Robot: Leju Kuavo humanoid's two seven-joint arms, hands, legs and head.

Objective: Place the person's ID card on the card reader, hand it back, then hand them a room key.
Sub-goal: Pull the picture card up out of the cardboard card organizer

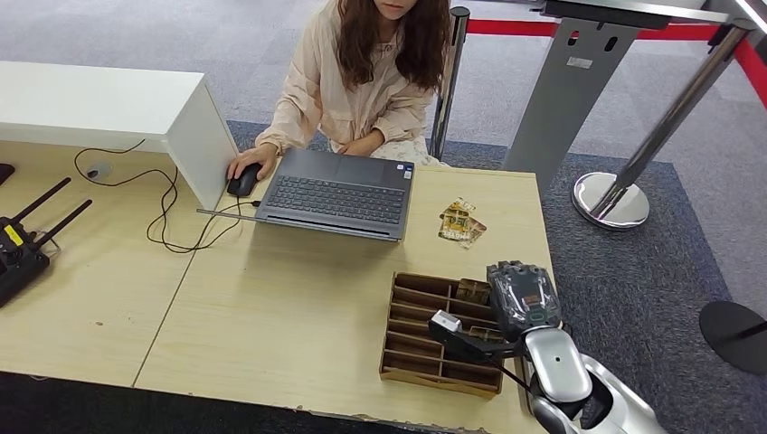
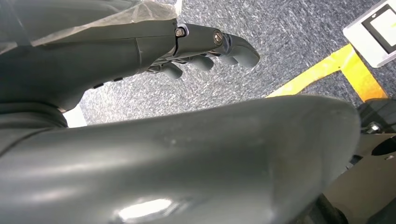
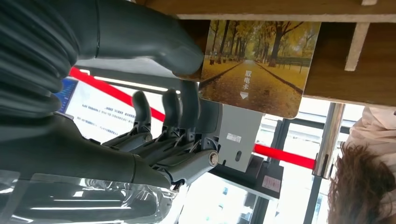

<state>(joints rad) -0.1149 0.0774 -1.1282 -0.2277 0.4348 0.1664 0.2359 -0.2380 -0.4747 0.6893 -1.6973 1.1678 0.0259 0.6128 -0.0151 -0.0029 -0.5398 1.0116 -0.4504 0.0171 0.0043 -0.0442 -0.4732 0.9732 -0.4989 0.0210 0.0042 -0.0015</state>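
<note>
Head view looks down on a pale wooden tabletop (image 1: 271, 307) where the right hand (image 1: 523, 297) reaches over the far right end of a brown wooden divided tray (image 1: 425, 348), right at a card standing in one of its far slots. Right wrist view shows it close: the thick grey thumb and a dark finger are beside a room key card printed with an autumn tree-lined avenue (image 3: 259, 65), the card partly inside the wooden compartment; the other fingers (image 3: 154, 116) are spread apart beside it. Several overlapping small card-like items with gold-and-brown patterns lie flat on the tabletop between the tray and a grey open laptop (image 1: 339, 192) — whether one of them is the ID card cannot be told. A person in a beige jacket (image 1: 353, 81) sits behind the laptop, one hand on a black computer mouse (image 1: 242, 181). Left wrist view shows the left hand (image 2: 205, 51) hanging over grey carpet (image 2: 289, 42), its fingers curled loosely inward and holding nothing.
</note>
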